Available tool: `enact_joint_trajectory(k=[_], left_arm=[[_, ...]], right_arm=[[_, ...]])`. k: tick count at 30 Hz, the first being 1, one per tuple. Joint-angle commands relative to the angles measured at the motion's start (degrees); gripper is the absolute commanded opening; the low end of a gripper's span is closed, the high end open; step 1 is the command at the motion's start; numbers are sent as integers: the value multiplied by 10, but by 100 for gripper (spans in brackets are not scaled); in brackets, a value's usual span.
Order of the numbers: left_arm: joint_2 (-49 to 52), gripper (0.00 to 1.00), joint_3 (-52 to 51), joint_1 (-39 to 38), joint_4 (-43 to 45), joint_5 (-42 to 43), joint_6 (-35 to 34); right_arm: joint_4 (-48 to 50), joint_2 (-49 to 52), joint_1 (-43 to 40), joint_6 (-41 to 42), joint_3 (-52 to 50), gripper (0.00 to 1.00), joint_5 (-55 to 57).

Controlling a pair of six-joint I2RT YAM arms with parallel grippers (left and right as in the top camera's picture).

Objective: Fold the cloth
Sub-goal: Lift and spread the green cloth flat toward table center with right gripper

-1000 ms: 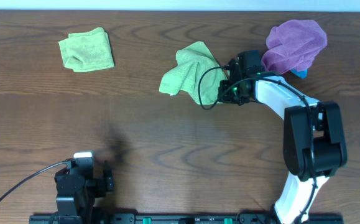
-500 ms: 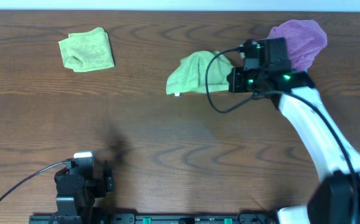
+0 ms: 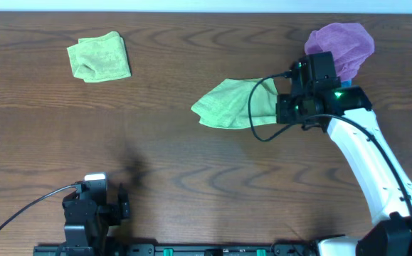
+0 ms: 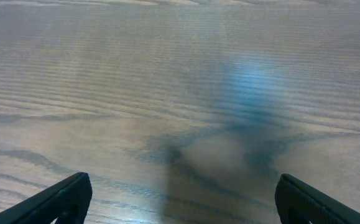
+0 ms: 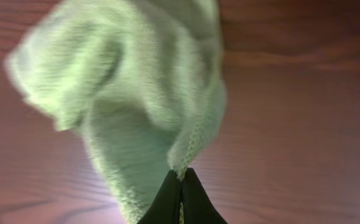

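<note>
1. The right claw (image 5: 181, 198) is pinched shut on one edge of the soft lime-green square towel (image 3: 230, 104).
2. The towel lies near the middle of the brown wooden table (image 3: 191, 163), just left of that claw. It is partly spread out and wrinkled.
3. The left claw (image 4: 181, 202) is wide open and holds nothing. It sits at the near edge, well apart from the towel.
4. I think the step now is pulling the towel out flat. To do it well, hold the pinch tight, move low, and drag slowly so the far end lies smooth and does not bunch up.
5. From above, the pinched edge is hidden under the claw. The wrist view is blurry, so I cannot tell how much cloth is between the fingers.
6. A fuzzy purple cloth (image 3: 341, 44) sits just behind the right claw. A small blue thing (image 3: 344, 84) peeks out under it, and I cannot tell what it is.
7. Another small green cloth (image 3: 99, 55) lies far off at the top left.
</note>
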Motion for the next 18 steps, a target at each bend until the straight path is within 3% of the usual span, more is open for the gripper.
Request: enact_joint_trajectory(k=[1, 4, 7, 10, 18], left_arm=[[-3, 95, -7, -2, -32, -12, 9], [-3, 95, -7, -2, -32, -12, 9], [-3, 95, -7, -2, -32, -12, 9], [-3, 96, -7, -2, -32, -12, 9], [-3, 95, -7, -2, -32, -12, 9]], right_arm=[[-8, 0, 4, 33, 1, 1, 117], [-13, 0, 4, 41, 1, 3, 150], [-19, 0, 4, 35, 1, 40, 164], [-5, 0, 6, -55, 1, 60, 100], [60, 3, 29, -208, 1, 64, -108]])
